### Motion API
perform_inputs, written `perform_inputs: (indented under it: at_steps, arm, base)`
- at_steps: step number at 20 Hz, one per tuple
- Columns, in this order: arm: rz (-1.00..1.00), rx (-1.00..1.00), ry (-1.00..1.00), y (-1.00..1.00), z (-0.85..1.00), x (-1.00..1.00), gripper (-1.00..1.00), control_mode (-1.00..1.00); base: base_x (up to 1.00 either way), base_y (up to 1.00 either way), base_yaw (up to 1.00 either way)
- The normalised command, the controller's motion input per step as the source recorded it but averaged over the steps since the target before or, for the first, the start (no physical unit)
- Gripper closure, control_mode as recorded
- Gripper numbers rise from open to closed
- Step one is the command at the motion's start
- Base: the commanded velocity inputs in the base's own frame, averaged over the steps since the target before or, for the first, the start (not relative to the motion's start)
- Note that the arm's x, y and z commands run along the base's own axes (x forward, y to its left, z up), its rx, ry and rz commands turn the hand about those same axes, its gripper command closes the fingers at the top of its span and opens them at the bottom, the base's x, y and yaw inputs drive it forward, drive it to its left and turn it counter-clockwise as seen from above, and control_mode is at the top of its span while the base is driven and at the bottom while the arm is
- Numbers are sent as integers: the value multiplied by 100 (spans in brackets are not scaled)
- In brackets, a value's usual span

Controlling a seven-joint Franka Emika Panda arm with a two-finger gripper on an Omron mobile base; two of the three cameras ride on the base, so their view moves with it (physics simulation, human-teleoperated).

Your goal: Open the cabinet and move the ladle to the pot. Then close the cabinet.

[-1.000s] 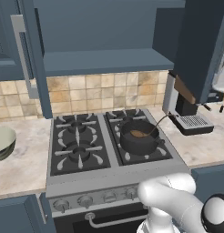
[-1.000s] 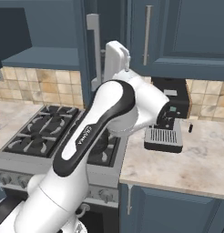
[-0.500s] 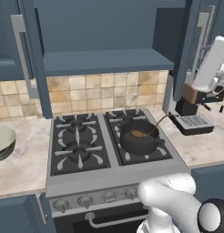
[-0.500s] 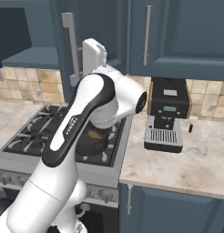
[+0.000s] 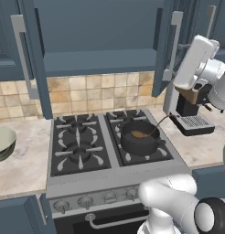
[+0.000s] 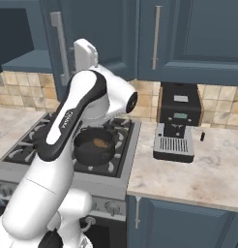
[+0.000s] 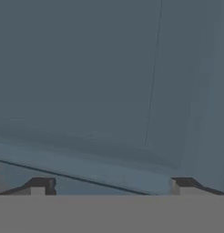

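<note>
The navy cabinet (image 5: pixel 100 36) stands open, its two doors swung outward, with the right door (image 5: pixel 165 50) and its silver handle (image 5: pixel 175 43) edge-on. My gripper (image 7: pixel 111 185) is open and empty, and a navy door panel (image 7: pixel 86 91) lies close in front of its fingertips. The white hand (image 5: pixel 195 61) sits just right of that right door; it is also visible beside the handle (image 6: pixel 60 46). On the front right burner rests the dark pot (image 5: pixel 139 138) (image 6: pixel 94 145), with the ladle (image 5: pixel 141 134) lying in it, its copper bowl inside and its thin handle leaning up to the right.
A black coffee machine (image 5: pixel 192 114) (image 6: pixel 175 121) stands on the counter right of the stove (image 5: pixel 82 146). A pale green bowl (image 5: pixel 2 144) sits at the far left. More blue cabinets with single handles (image 6: pixel 157 36) hang to the right.
The arm has swung left, the hand pushing the open right door partway closed. The jaws have stayed open. Pot and ladle have not moved.
</note>
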Motion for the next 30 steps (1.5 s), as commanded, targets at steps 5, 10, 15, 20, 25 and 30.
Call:
perform_inputs:
  at_steps: [5,10,15,20,25,30]
  arm:
    - [0,0,-3,7,0,64,-100,-100]
    - [0,0,-1,0,2,77,-100,-100]
    - [-2,0,0,0,1,86,-100,-100]
    - [-5,0,0,0,0,90,-100,-100]
    - [-9,-1,0,0,0,81,-100,-100]
    - [-15,-3,0,0,0,73,-100,-100]
  base:
    - [0,0,0]
    - [0,0,0]
    - [0,0,0]
    - [0,0,0]
    - [0,0,0]
    - [0,0,0]
